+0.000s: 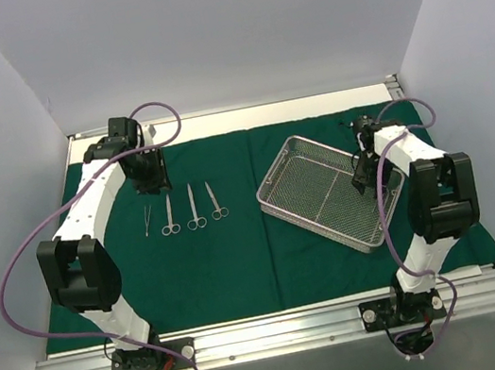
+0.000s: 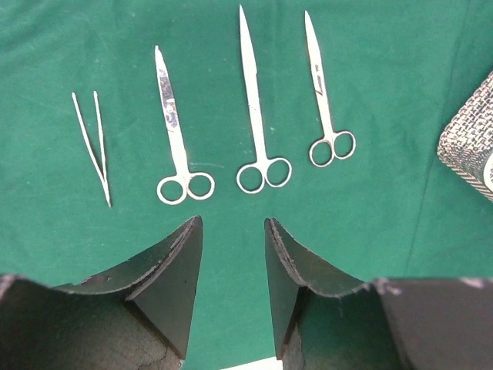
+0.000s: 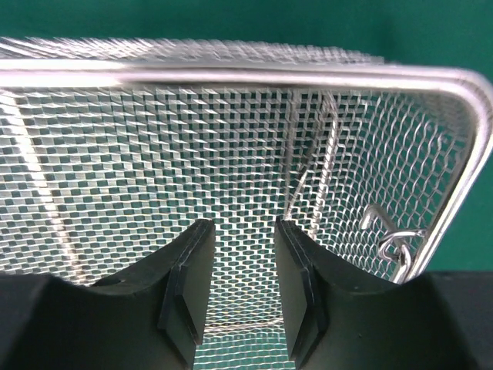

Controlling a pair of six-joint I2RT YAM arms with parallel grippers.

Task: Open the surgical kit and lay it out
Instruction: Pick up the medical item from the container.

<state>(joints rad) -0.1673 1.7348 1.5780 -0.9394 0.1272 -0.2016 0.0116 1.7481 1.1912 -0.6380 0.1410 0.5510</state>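
The dark green drape lies spread flat over the table. On it, in a row, lie a pair of tweezers and three steel scissors; they also show in the top view. My left gripper is open and empty, hovering high over the drape. The silver wire-mesh tray sits angled at the right. My right gripper is open at the tray's right wall, holding nothing. A slim steel piece shows through the mesh inside the tray.
White walls close in on the left, back and right. A bare table strip runs behind the drape. An aluminium rail carries both arm bases at the near edge. A purple cable loops off the left arm.
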